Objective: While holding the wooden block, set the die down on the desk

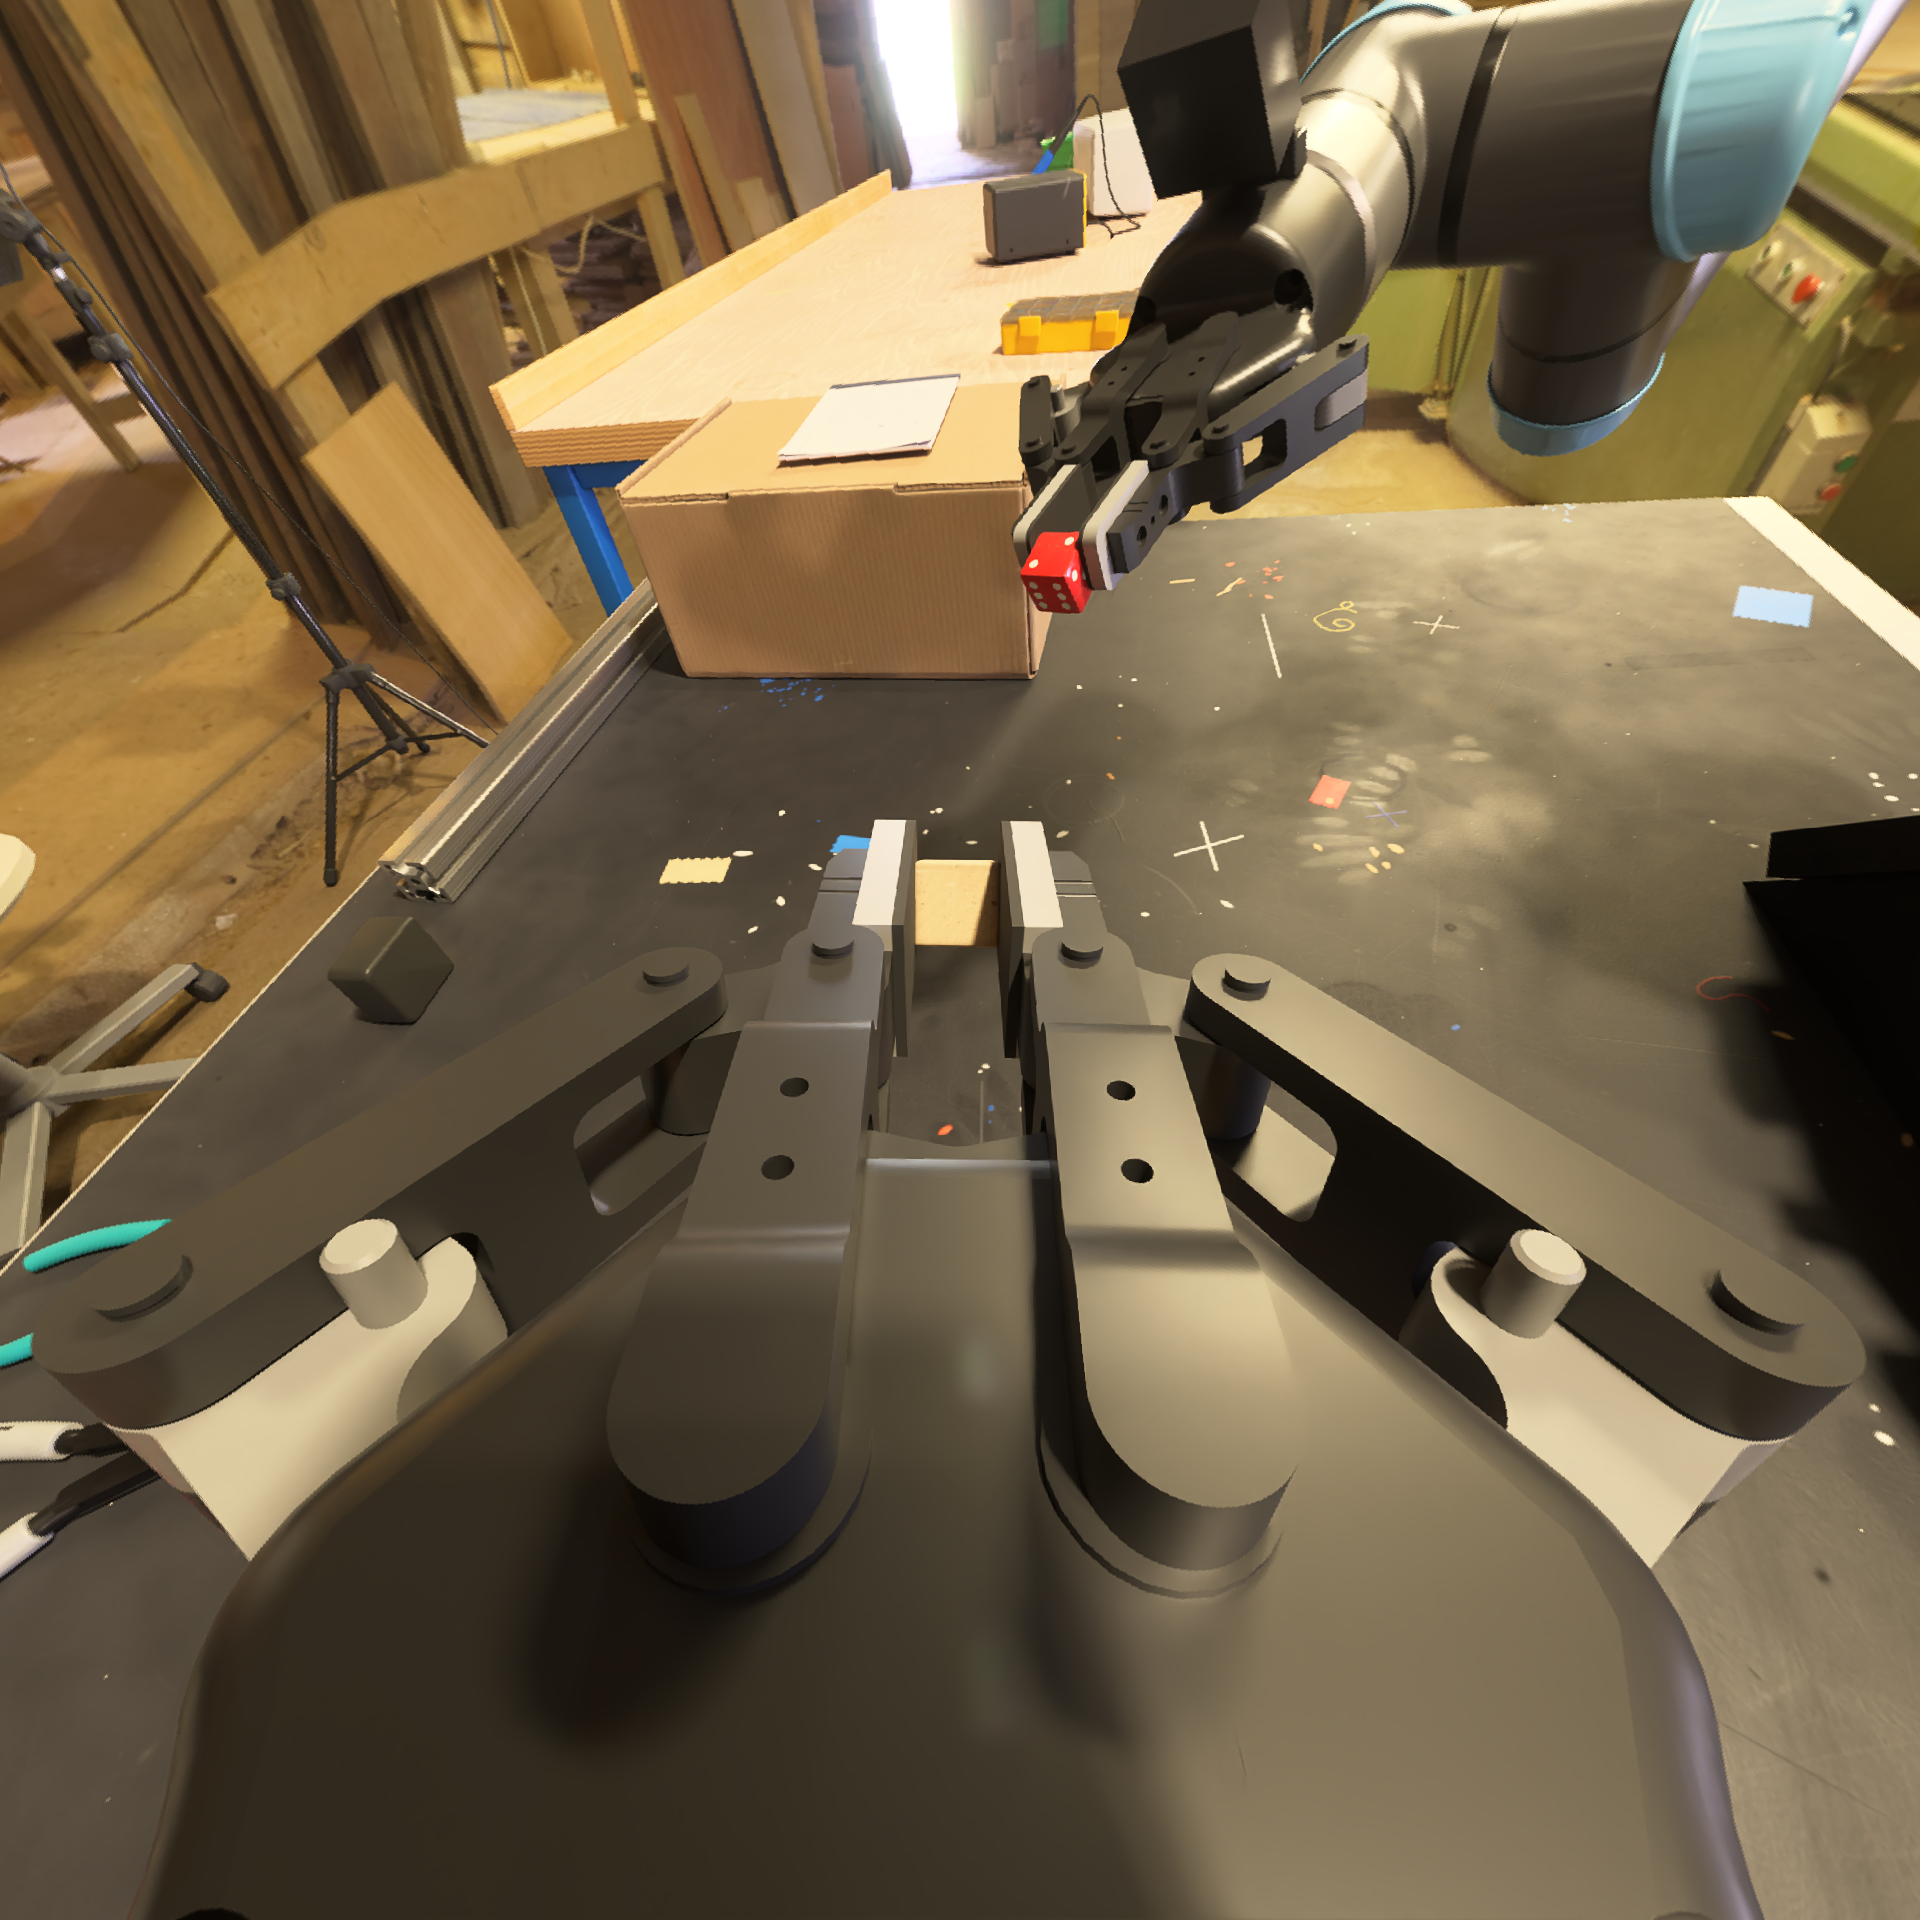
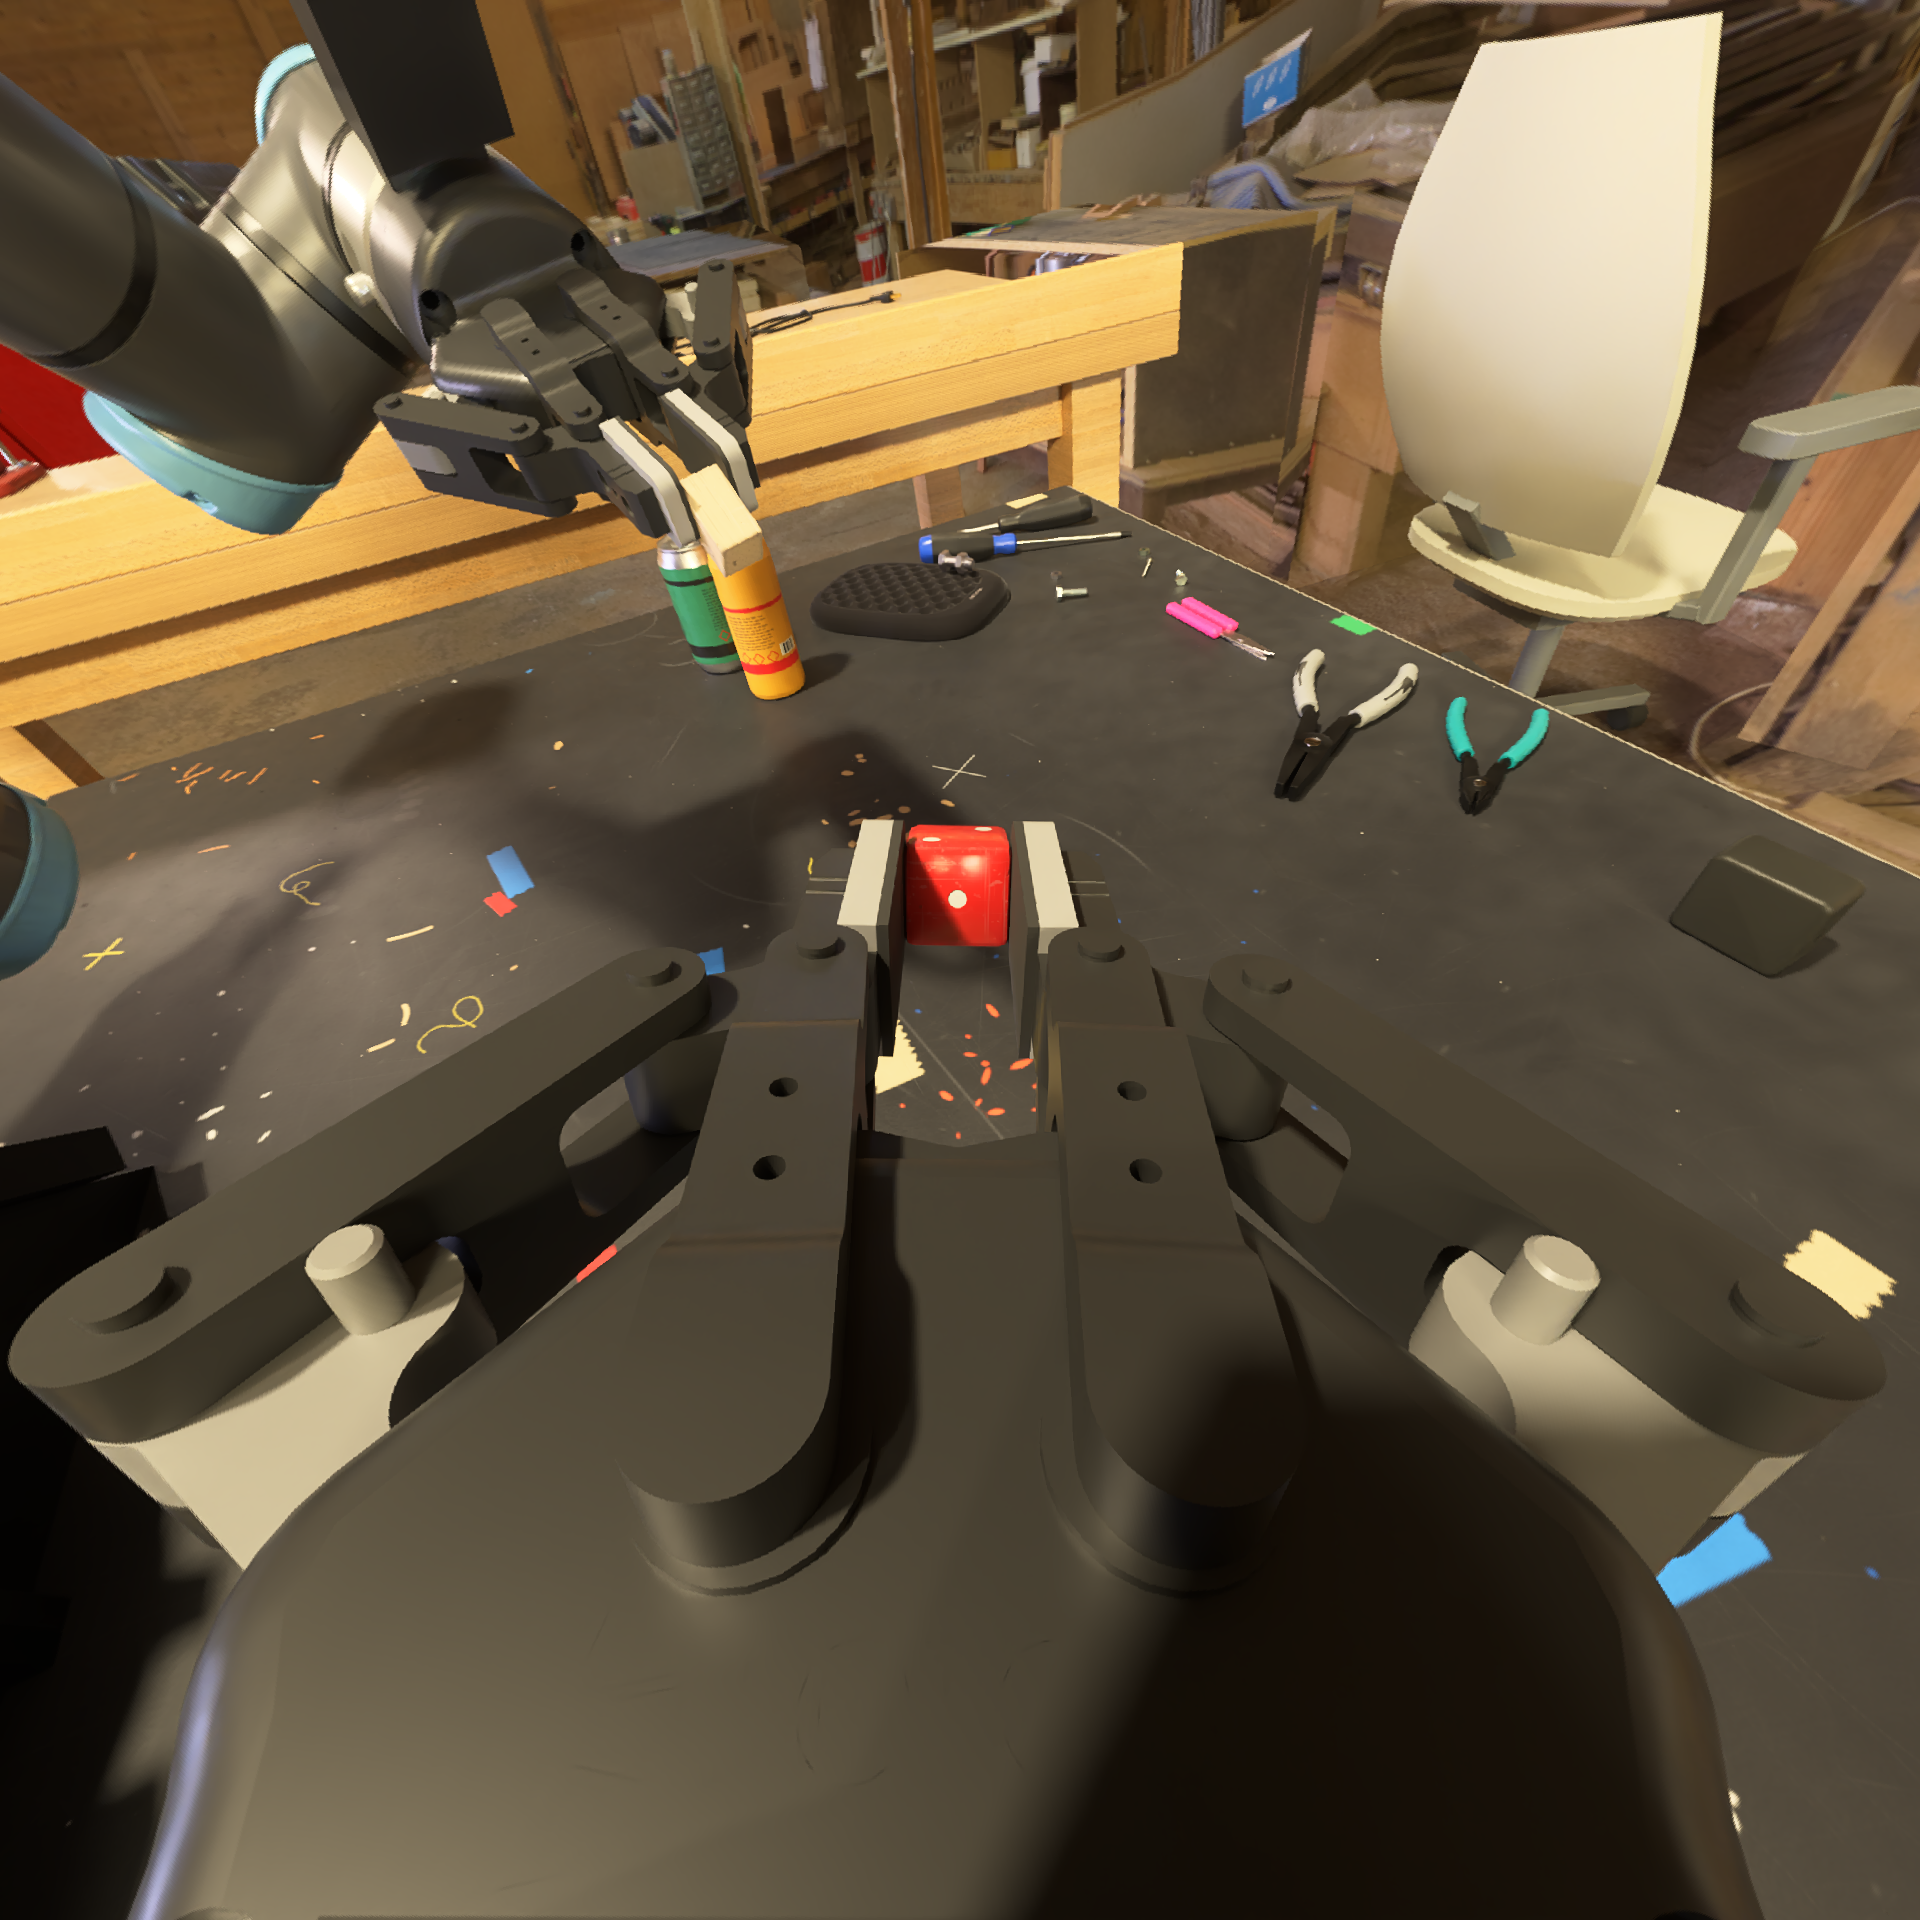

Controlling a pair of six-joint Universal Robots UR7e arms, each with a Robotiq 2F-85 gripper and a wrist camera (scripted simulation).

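My left gripper (image 1: 954, 875) is shut on a pale wooden block (image 1: 954, 902) and holds it above the dark desk (image 1: 1455, 935). In the right wrist view that gripper (image 2: 691, 473) shows at the upper left with the block (image 2: 727, 520) between its pads. My right gripper (image 2: 958, 878) is shut on a red die (image 2: 957, 885) with white pips and holds it above the desk (image 2: 1351, 987). In the left wrist view the right gripper (image 1: 1075, 535) hangs at the upper middle with the die (image 1: 1055, 572) at its fingertips, in front of a cardboard box.
A cardboard box (image 1: 842, 561) stands at the desk's far edge. A dark grey block (image 1: 390, 968) lies near the left edge. Two bottles (image 2: 743, 613), a black pad (image 2: 909, 601), screwdrivers (image 2: 1013, 540), pliers (image 2: 1340, 717) and cutters (image 2: 1491, 750) lie across the desk. A chair (image 2: 1558, 343) stands beside it.
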